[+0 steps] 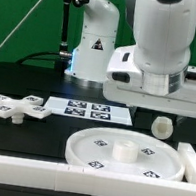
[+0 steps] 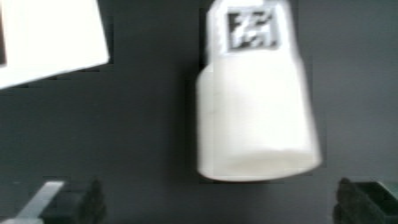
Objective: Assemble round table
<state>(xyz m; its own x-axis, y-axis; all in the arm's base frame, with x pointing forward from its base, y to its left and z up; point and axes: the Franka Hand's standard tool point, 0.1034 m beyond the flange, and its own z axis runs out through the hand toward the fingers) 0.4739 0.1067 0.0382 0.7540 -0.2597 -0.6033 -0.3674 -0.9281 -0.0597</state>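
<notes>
Below, short white cylinder post [image 2: 254,110] lying on black table [image 2: 151,120], square tag [image 2: 253,30] near one end, jaws apart.

Black table [image 1: 23,80], as I see it in the exterior view. Directly on it lie the marker board [image 1: 87,110] near the middle, the cross [image 1: 14,106] toward that view's left, and the post [image 1: 162,126] on its side toward the right. The disc [image 1: 128,156] lies nearer the camera, apart from the post. A white bar [image 1: 25,169] runs in front of the disc.
</notes>
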